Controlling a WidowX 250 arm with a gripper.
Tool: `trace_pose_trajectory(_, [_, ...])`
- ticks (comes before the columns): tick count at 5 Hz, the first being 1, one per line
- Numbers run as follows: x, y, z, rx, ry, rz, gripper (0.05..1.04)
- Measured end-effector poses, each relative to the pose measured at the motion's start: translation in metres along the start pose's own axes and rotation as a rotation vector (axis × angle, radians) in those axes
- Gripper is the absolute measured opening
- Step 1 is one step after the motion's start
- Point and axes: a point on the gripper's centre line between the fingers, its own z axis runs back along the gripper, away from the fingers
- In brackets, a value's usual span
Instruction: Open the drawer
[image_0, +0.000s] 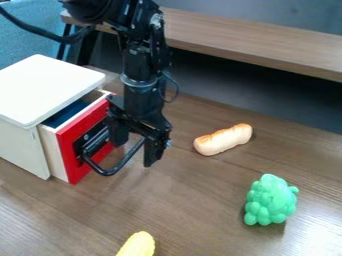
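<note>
The red-fronted drawer (77, 169) sits partly out of its white cabinet (47, 85), low on the left. At its black handle (119, 166) hangs the gripper (137, 145), pointing down, its jaws standing apart. Over to the right, a bread roll (224, 140) lies on the wooden surface (194, 200), with a bumpy green toy (270, 200) nearer me and a yellow piece (138, 245) at the near edge.

We are bringing our black arm (143, 55) in from the far edge, left of the middle, and are holding its wrist (139, 84) nearly upright. Beside it, a thin cable (176, 90) is looping out to the right. Below, our gripper (136, 146) is pointing down, and we are keeping its two fingers (153, 151) spread apart.
</note>
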Motion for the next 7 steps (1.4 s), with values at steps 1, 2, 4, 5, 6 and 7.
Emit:
trace_pose_trajectory(1, [-0.008, 0.006, -0.008, 0.003, 0.010, 0.020, 0.999])
trace_pose_trajectory(2, [-0.012, 0.007, -0.017, 0.001, 0.003, 0.028, 0.999])
trace_pose_trajectory(4, [-0.016, -0.001, -0.042, -0.051, -0.001, 0.045, 0.999])
trace_pose_trajectory(5, [-0.015, -0.006, -0.045, -0.076, -0.026, 0.031, 0.999])
trace_pose_trajectory(6, [-0.010, -0.016, -0.045, -0.098, -0.054, -0.030, 0.999])
trace_pose_trajectory(7, [-0.008, -0.033, -0.046, -0.108, -0.049, -0.112, 0.999])
